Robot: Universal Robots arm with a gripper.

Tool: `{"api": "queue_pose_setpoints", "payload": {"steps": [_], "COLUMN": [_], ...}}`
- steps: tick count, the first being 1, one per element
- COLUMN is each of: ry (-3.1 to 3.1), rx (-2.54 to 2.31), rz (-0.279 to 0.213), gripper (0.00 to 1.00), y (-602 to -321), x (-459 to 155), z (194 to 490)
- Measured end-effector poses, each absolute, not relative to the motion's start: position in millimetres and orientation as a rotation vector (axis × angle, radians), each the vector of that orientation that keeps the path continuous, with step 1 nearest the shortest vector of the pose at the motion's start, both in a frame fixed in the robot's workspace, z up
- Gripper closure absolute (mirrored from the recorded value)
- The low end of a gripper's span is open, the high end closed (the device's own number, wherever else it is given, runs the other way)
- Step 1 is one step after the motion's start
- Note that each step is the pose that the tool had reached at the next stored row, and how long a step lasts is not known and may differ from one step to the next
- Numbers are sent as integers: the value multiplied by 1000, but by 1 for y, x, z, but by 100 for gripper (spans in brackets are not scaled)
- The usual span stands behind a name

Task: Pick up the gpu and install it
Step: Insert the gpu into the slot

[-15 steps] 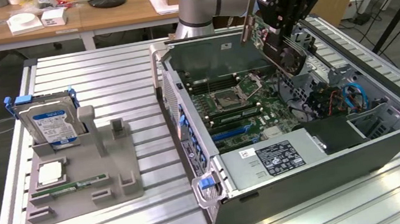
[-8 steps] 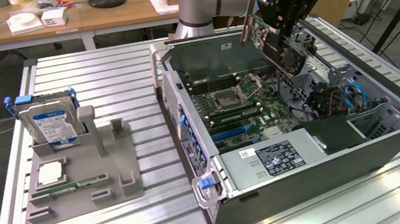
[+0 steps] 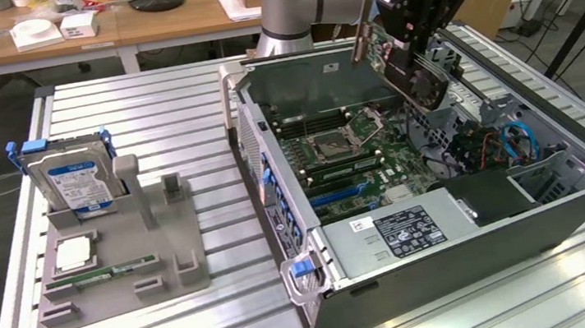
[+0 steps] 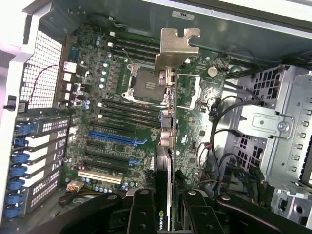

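My gripper (image 3: 417,27) is shut on the gpu (image 3: 411,74), a thin black card with a green back and a silver end bracket (image 3: 362,30). The card hangs tilted above the far part of the open computer case (image 3: 271,175), clear of the motherboard (image 3: 352,153). In the wrist view the gpu (image 4: 165,161) shows edge-on between my black fingers (image 4: 141,214), with my gripper (image 4: 165,217) closed on its near end. Its bracket (image 4: 174,48) points toward the case's far wall. Blue expansion slots (image 4: 114,139) lie on the motherboard (image 4: 112,87) to one side of the card.
On the exterior view's left a grey holder (image 3: 117,271) carries a hard drive with a blue-white label (image 3: 73,179) and a green memory stick (image 3: 101,275). Inside the case sit a power supply (image 3: 411,229), a metal drive cage (image 4: 278,131) and loose cables (image 3: 511,143).
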State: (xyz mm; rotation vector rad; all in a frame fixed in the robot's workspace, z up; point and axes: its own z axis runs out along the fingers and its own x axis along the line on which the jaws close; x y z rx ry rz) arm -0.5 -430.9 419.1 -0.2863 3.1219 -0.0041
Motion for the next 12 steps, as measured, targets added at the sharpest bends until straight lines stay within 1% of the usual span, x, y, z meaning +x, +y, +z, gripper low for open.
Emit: {"api": "queue_pose_setpoints", "payload": {"steps": [12], "ry": [3100], "rx": [-464], "rz": [-4], "gripper": [74], "y": [-431], "x": [0], "z": [419]}}
